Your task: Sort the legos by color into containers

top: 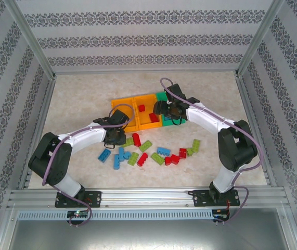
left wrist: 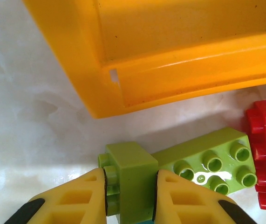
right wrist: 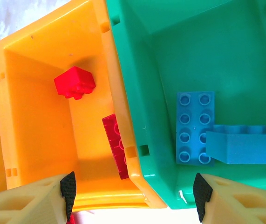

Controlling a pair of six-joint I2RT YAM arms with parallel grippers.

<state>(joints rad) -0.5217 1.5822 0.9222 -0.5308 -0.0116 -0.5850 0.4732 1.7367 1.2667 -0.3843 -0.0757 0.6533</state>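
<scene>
Lime brick (left wrist: pixel 132 165) clamped in the left claw (left wrist: pixel 131 192).

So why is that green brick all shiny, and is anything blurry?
Left wrist view: light glints off the long lime brick between its studs, and the orange bin throws a shadow on the table. Right wrist view: the table below the green bin is washed out white. Top external view: even light, faint shadows, loose legos small but sharp.

Pale marbled surface (top: pixel 86 94), glossy. Walls (top: pixel 148 36) with grey ornamental stripes on three sides. Aluminium frame posts (top: pixel 31 39) at back corners; slotted rail (top: pixel 148 197) along near edge.
</scene>
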